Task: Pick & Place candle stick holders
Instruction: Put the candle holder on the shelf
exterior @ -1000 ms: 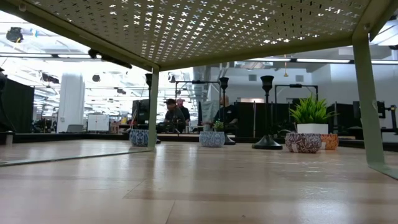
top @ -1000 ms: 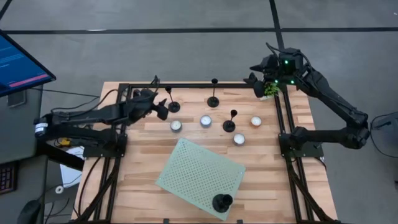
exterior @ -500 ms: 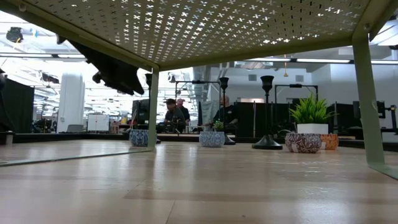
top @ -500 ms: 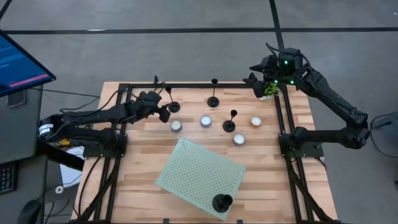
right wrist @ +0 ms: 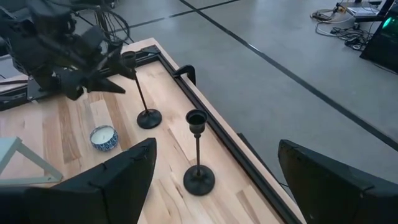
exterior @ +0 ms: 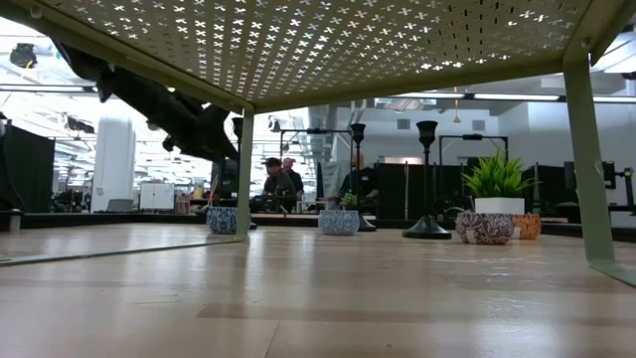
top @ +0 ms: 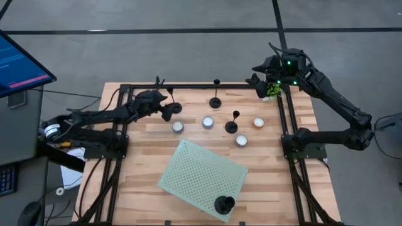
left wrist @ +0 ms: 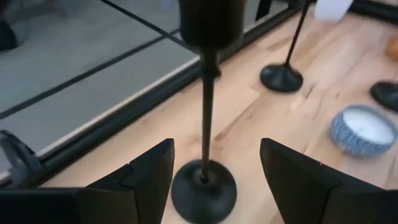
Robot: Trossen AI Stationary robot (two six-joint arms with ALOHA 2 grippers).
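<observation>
Standing by the wooden worktop (top: 264, 188), I see a pale green stand with holes (top: 201, 179), raised on legs above it, tilted, near the front. One black candle stick holder (top: 224, 204) sits on the stand's front corner.

On the left side, the left arm reaches low across the worktop. Its left end effector (top: 168, 110) is open wide, with a finger on each side of the thin stem of the left candle stick holder (left wrist: 204, 112). The fingers (left wrist: 140, 174) are close to the stem but not touching it, and that holder's round base sits flat on the wood, near the back left corner.

The right arm is held up high over the back right corner. The right end effector (top: 259, 83) is open wide and holds nothing.

Another candle stick holder (top: 215, 100) stands at the back, in the middle. One more (top: 232, 125) stands a bit nearer the front, to the right of it.

Four small round tealight candles (top: 207, 122) sit in a loose row between the holders and the stand
</observation>
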